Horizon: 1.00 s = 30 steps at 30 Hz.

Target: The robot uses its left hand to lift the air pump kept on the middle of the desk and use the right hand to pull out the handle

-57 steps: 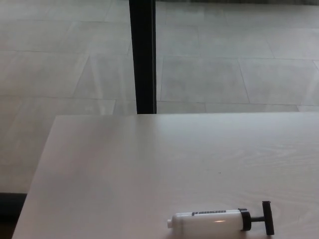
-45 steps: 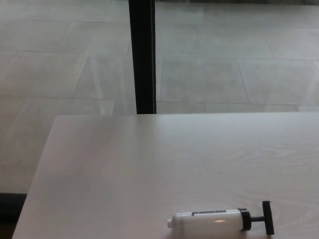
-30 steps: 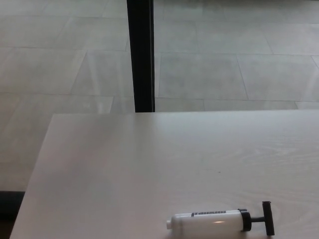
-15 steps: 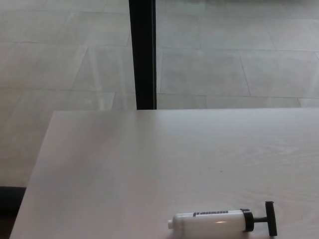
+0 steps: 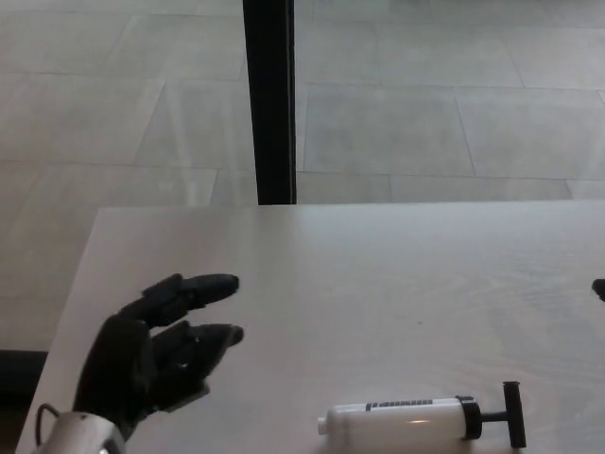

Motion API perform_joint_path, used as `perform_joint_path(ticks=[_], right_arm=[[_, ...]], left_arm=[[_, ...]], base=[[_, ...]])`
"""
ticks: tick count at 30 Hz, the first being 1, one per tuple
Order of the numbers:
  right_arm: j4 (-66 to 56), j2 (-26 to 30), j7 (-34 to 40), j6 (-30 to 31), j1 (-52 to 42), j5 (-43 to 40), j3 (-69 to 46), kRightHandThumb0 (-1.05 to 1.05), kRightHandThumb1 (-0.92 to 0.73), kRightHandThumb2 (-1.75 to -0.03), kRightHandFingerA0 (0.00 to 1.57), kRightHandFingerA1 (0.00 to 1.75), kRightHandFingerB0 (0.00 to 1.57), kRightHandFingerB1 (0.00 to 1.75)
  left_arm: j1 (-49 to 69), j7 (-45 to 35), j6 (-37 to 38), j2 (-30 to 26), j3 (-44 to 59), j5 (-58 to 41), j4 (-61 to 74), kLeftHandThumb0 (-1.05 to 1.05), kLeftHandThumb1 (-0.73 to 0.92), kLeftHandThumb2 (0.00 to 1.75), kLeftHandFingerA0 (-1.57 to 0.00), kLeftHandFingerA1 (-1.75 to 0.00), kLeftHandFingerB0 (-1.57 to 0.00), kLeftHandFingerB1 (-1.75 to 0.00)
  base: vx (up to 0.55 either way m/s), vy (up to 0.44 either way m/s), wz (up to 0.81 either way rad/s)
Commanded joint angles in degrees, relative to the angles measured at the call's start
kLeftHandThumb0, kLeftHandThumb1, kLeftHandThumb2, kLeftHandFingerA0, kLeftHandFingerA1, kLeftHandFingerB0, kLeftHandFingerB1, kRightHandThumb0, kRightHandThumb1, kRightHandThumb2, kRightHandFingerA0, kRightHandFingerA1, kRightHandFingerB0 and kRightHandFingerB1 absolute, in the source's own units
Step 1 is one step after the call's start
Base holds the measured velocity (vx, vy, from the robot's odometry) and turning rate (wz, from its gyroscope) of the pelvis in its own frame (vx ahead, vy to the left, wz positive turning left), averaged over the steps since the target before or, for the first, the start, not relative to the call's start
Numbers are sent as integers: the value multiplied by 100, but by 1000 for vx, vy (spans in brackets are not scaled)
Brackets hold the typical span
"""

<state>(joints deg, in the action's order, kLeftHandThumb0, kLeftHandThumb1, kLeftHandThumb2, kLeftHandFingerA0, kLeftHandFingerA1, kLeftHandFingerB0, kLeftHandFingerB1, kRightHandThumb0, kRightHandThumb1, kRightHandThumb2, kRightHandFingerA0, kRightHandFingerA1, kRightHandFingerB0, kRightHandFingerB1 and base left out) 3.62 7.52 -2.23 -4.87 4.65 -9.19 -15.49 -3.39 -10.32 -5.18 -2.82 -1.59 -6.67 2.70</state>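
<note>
Air pump (image 5: pixel 408 416) lying flat on the desk (image 5: pixel 378 274), near the desk's front edge, white barrel pointing to the robot's left, black T-handle (image 5: pixel 511 414) at the barrel's right end. Handle pushed in, only a short stub of rod showing between barrel cap and crossbar. Lying on its side, barrel open to a grasp from the left, crossbar free on the right: suits the split of work between the two hands.

Left hand (image 5: pixel 156 355) over the desk, to the left of the pump and well apart from it. Fingers (image 5: pixel 194 288) spread, thumb apart, holding nothing; palm turned toward the pump's nozzle end, probably pre-shaped for closing round the barrel.

Small dark shape (image 5: pixel 598 288) at the picture's right edge, beyond the pump's handle end: possibly part of the right hand, too little visible to tell its state.

Lift not yet begun.
</note>
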Motion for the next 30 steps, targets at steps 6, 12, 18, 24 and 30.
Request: perform_joint_path(ticks=[6,12,18,24,30], right_arm=[[-542,-366,642,766,-38,478,374,-64,-67,-103,56,75,36,55],[-546,-395,670,790,-49,447,360,-68,-82,-64,61,79,47,46],[-661,-406,782,954,-30,386,261,-69,-80,-64,63,78,51,46],[-657,-512,932,917,61,300,173,-65,-81,-64,63,81,54,47],[-632,-543,945,848,68,317,188,-65,-81,-64,64,81,54,47]], left_arm=[[-665,657,-1329,-121,-1798,2243,631,-55,67,59,-59,-71,-54,-57],[-870,698,-1490,-330,-2289,2892,618,-54,63,58,-59,-70,-56,-56],[-1327,188,-2580,-795,-3055,4255,858,-79,76,62,-13,-50,-19,-35],[-1713,-99,-3636,-424,-4046,5319,634,-88,57,98,0,-28,-9,-32],[-1954,-222,-3896,-319,-4869,6273,-61,-98,62,103,0,-24,-1,-17]], base=[[0,0,0],[0,0,0],[0,0,0],[0,0,0],[0,0,0]])
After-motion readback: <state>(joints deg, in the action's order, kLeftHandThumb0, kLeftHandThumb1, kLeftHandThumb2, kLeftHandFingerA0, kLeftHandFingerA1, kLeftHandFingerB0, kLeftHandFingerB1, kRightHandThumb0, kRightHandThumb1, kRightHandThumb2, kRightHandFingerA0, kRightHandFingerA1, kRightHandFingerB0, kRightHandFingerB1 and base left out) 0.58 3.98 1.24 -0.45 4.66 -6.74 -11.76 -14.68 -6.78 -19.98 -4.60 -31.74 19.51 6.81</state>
